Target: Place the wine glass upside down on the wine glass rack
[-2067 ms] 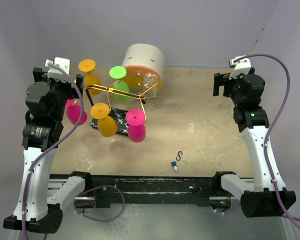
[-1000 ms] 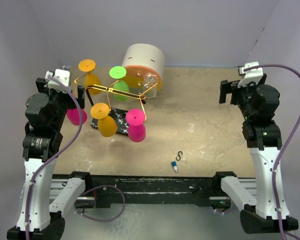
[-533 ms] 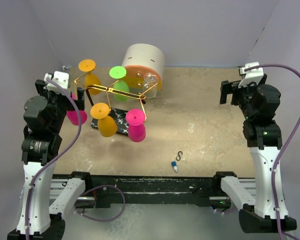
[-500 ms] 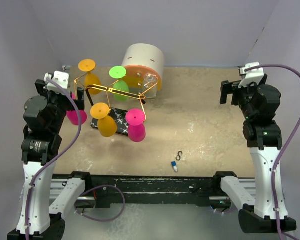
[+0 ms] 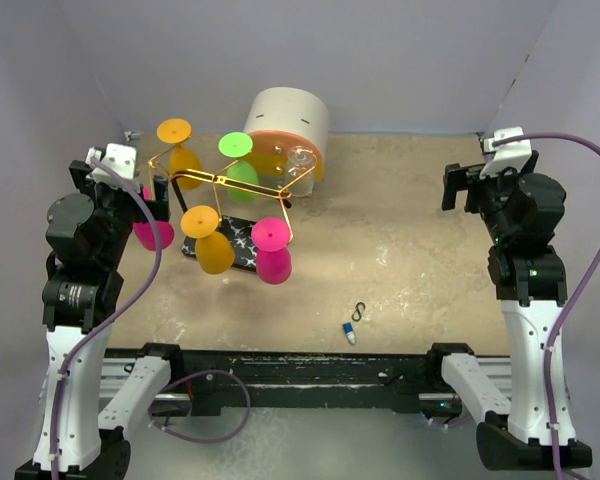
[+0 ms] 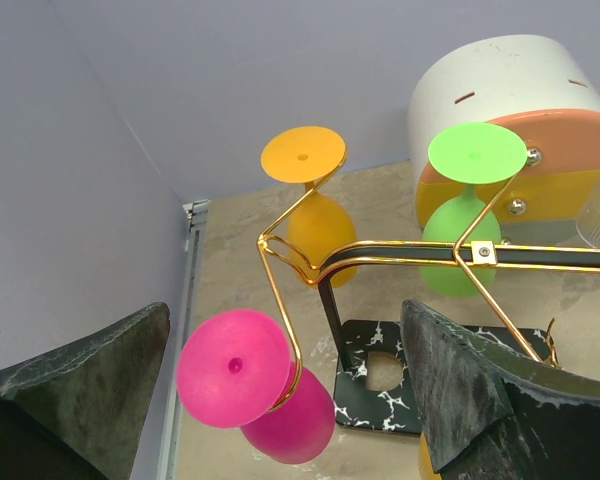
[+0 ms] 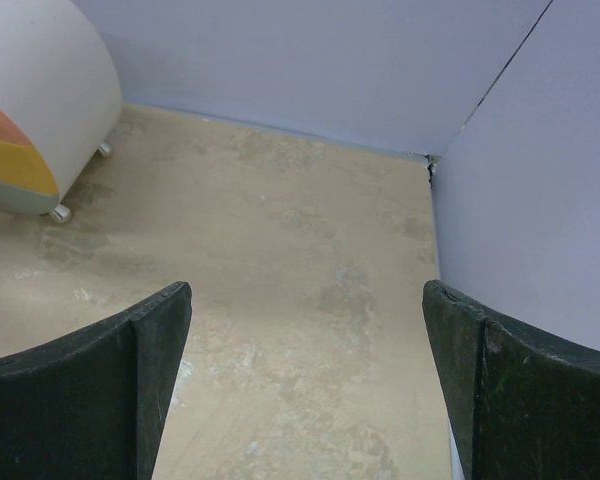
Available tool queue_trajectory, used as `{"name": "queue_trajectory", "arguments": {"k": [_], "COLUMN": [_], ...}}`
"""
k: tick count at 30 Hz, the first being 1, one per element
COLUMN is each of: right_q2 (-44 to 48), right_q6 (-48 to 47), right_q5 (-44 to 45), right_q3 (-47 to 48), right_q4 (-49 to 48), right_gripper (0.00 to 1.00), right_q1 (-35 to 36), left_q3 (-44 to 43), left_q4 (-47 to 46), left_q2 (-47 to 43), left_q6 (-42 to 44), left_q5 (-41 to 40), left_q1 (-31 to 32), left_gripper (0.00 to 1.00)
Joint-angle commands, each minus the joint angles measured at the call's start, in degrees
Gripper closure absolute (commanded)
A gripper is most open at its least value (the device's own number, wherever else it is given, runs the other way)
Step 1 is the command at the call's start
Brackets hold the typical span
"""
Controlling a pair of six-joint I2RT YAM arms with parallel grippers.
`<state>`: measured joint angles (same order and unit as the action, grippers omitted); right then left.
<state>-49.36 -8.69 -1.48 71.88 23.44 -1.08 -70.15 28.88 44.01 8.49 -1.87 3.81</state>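
The wine glass rack (image 5: 223,182) is a gold wire stand on a black marbled base (image 5: 238,243); it also shows in the left wrist view (image 6: 380,250). Several coloured glasses hang upside down on it. A pink wine glass (image 5: 153,233) hangs on the leftmost hook, and the left wrist view (image 6: 242,372) shows it clear of both fingers. My left gripper (image 5: 152,190) is open and empty just in front of that glass, its midpoint (image 6: 285,400) close to the glass. My right gripper (image 5: 460,186) is open and empty at the far right, over bare table (image 7: 305,390).
A round cream drawer box (image 5: 288,125) stands behind the rack, with a clear glass (image 5: 301,160) at its front. A small black S-hook (image 5: 359,311) and a blue-white capsule (image 5: 349,333) lie near the front middle. Purple walls close in the left, back and right sides.
My left gripper has barely moved near the pink glass, which stays hanging on the rack. My right arm has pulled back to the right.
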Motion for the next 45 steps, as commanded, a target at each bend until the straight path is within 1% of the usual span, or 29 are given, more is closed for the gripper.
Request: {"name": "queue_trajectory", "arguments": {"k": [1, 22, 36, 42, 45], "right_q2": [0.7, 1.4, 2.5, 2.9, 3.0], "right_q6": [-0.8, -1.2, -0.3, -0.1, 0.0], "right_q5": [-1.2, -1.7, 2.2, 1.8, 0.3], "right_q3": [1.5, 0.5, -0.6, -1.0, -1.3], "right_q4": [-1.4, -1.8, -3.1, -3.2, -3.6], "right_gripper": [0.00, 0.00, 0.00, 0.00, 0.00], "right_q1": [-0.2, -1.1, -1.9, -1.9, -2.0], "left_q3": [0.3, 0.6, 0.8, 0.8, 1.1], "left_q4": [-1.2, -1.6, -2.4, -2.4, -2.6], "left_q2": [-0.3, -0.9, -0.4, -0.8, -1.0], "left_q6": [-1.3, -1.7, -2.3, -2.6, -2.6], "left_q5": [0.2, -1.5, -2.9, -3.5, -2.9], "left_q1": [-0.3, -0.3, -0.3, -0.3, -0.4], "left_gripper": [0.01, 0.01, 0.01, 0.01, 0.01]}}
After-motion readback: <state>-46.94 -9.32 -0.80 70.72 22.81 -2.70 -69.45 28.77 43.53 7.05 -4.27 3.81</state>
